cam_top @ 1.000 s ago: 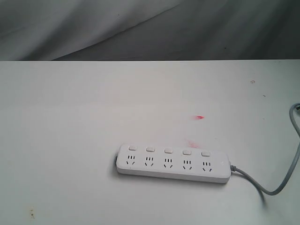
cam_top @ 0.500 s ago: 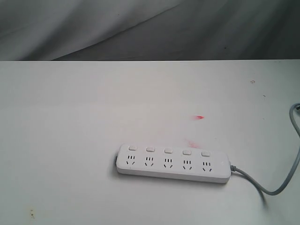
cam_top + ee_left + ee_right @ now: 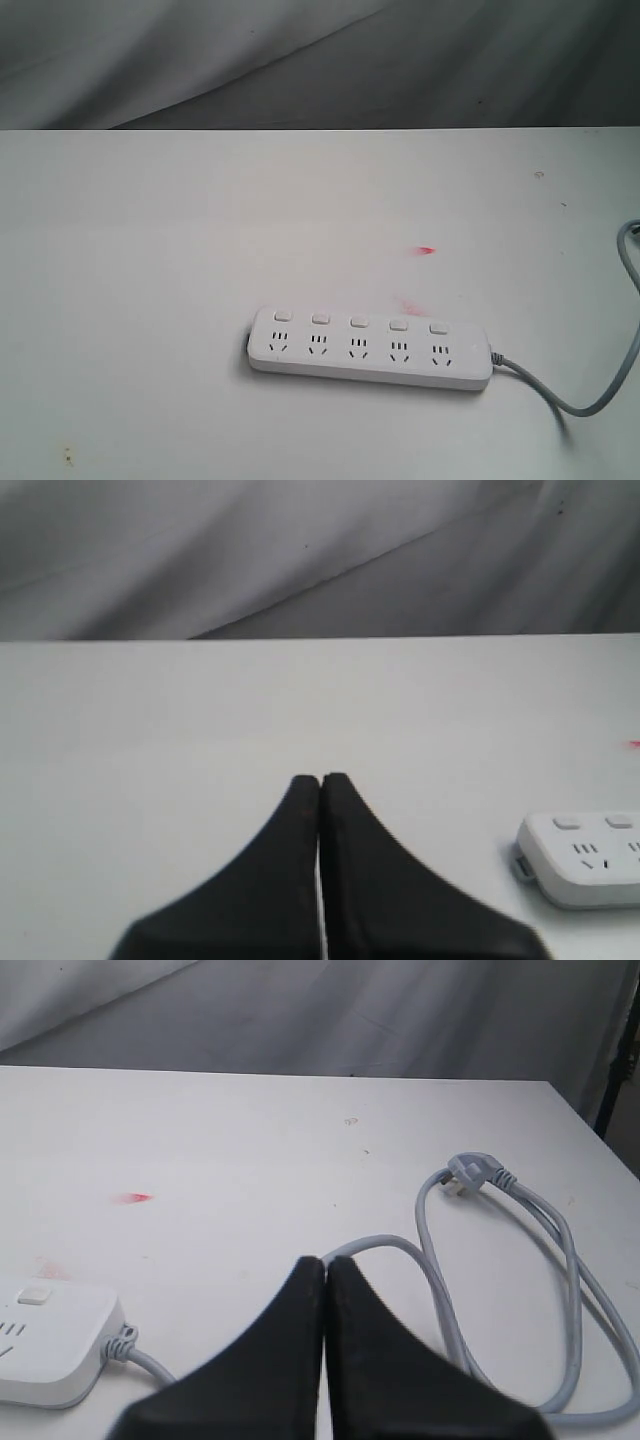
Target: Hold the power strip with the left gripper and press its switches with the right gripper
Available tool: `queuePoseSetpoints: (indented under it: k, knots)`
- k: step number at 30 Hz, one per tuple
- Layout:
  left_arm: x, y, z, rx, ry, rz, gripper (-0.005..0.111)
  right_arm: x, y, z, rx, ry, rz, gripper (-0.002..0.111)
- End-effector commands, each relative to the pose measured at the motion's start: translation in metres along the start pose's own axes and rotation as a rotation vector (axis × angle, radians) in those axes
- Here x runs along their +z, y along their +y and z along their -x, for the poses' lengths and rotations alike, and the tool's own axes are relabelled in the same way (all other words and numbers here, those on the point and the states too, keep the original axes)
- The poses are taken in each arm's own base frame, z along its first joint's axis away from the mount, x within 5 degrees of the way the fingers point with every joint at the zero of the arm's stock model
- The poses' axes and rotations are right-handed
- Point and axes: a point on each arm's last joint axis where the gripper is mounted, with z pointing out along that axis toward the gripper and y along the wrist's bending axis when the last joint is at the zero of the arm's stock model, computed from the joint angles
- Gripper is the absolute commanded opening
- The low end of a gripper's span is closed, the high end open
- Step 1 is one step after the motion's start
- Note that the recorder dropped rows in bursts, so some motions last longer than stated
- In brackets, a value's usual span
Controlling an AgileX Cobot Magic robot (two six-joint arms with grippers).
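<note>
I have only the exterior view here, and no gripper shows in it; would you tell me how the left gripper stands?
Observer: The left gripper is shut on nothing, well clear of the power strip.
Operator: Thank you. And the other one?
Observer: The right gripper is shut and empty as well.
Operator: Where does the cord end?
Observer: Its plug lies loose on the table, in no outlet.

One power strip [image 3: 370, 352], five switches [image 3: 359, 322] in a row, five sockets [image 3: 358, 347], one grey cord [image 3: 583, 410], one plug [image 3: 468, 1172], two red smudges [image 3: 427, 250], one bench [image 3: 150, 250], two grippers, left gripper [image 3: 320, 780] and right gripper [image 3: 325, 1262].
</note>
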Motion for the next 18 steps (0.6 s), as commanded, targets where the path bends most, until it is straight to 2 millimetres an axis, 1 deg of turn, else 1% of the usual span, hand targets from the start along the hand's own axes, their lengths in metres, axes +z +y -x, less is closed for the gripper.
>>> queuePoseSetpoints:
  k: [1,4,5,7,8,10,11,15,17,18]
  knots:
    - [-0.008,-0.004,0.036,0.182,-0.070,-0.019,0.001,0.000,0.000,0.000,0.006,-0.007,-0.005,0.000]
    - [-0.007,-0.005,0.068,0.299,-0.084,-0.017,0.001,0.000,0.000,0.000,0.006,-0.007,-0.005,0.000]
    - [-0.004,-0.006,0.082,0.325,-0.076,-0.017,0.001,0.000,0.000,0.000,0.006,-0.007,-0.005,0.000]
    - [0.002,-0.006,0.101,0.371,-0.064,-0.017,0.001,0.000,0.000,0.000,0.006,-0.007,-0.005,0.000]
    - [0.008,-0.006,0.115,0.394,-0.058,-0.021,0.001,0.000,0.000,0.000,0.006,-0.007,-0.005,0.000]
    - [0.018,-0.008,0.135,0.391,-0.053,-0.041,0.001,0.000,0.000,0.000,0.006,-0.007,-0.005,0.000]
    - [0.022,-0.009,0.150,0.396,-0.071,-0.052,0.001,0.000,0.000,0.000,0.006,-0.007,-0.005,0.000]
    - [0.039,-0.013,0.195,0.463,-0.103,-0.076,0.001,0.000,0.000,0.000,0.006,-0.007,-0.005,0.000]
    - [0.048,-0.015,0.212,0.456,-0.108,-0.098,0.001,0.000,0.000,0.000,0.006,-0.007,-0.005,0.000]
    - [0.050,-0.016,0.217,0.454,-0.109,-0.111,0.001,0.000,0.000,0.000,0.006,-0.007,-0.005,0.000]
